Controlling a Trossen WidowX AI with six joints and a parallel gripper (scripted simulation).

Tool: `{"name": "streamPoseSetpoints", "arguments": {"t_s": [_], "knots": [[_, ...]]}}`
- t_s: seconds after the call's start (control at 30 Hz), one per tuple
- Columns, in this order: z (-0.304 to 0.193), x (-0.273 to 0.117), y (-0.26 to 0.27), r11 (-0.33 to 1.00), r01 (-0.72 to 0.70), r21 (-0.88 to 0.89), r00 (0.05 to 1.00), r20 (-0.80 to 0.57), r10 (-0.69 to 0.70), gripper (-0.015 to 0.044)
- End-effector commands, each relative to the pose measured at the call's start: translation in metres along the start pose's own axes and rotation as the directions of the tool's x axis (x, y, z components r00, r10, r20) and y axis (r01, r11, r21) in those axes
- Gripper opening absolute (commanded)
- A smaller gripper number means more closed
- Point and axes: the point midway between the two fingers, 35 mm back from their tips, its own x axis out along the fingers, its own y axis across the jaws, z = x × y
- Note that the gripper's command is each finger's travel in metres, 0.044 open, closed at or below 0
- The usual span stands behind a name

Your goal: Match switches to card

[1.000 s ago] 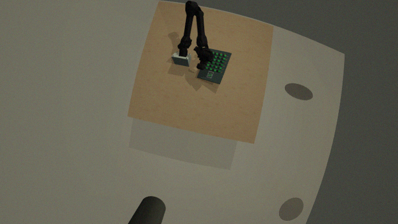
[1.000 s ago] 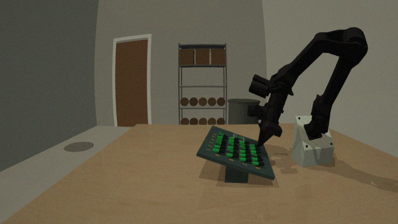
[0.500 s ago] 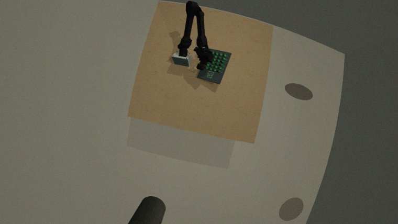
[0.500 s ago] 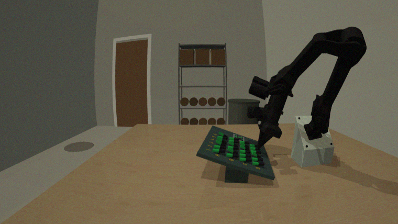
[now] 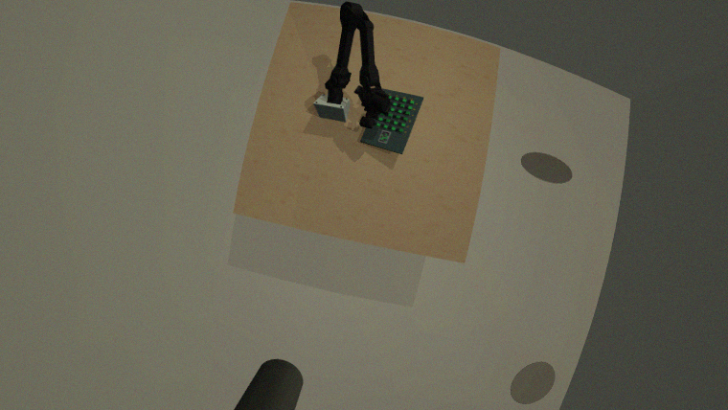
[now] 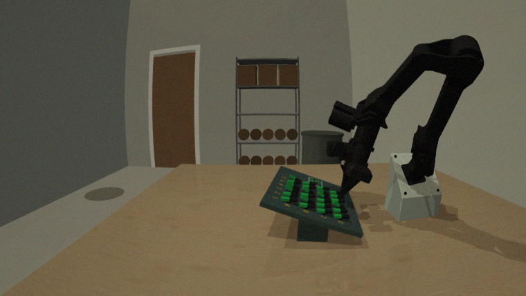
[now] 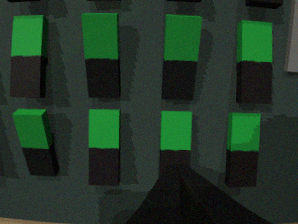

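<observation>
Green-and-black switches (image 5: pixel 396 114) (image 6: pixel 320 200) (image 7: pixel 175 131) line the tilted panel (image 5: pixel 382 146) (image 6: pixel 353 229) (image 7: pixel 140 192), right of centre in the exterior view. With the gripper (image 5: pixel 367 124) (image 6: pixel 342 193) (image 7: pixel 176 173) closed and empty, a neighbouring switch may be tipped by sideways drift; contact is possibly already made.

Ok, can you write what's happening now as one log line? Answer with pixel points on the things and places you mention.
black jaws (image 6: pixel 342 193): shut | at: green-and-black switch (image 7: pixel 175 137), nearest row | press: unclear

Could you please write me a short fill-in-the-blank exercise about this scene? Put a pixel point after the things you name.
The switch panel (image 5: pixel 372 141) (image 6: pixel 313 217) is tilted, and its switches are part dark and part ____.
The gripper (image 5: pixel 366 122) (image 6: pixel 342 193) (image 7: pixel 176 173) has its fingers ____.
On the back wall, the door (image 6: pixel 174 110) is ____ in colour.
The top compartment of the shelf rack (image 6: pixel 236 110) holds ____ boxes.

Missing words: green; closed; brown; three.
</observation>
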Motion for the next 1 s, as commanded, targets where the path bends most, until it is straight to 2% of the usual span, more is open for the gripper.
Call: {"name": "streamPoseSetpoints", "arguments": {"t_s": [0.0, 0.97], "knots": [[0.0, 0.0007, 0.0002, 1.0, -0.003, 0.004, 1.0, 0.001, 0.003, 0.0], [-0.0001, 0.0046, 0.0003, 1.0, -0.003, 0.004, 1.0, 0.001, 0.003, 0.0]]}}
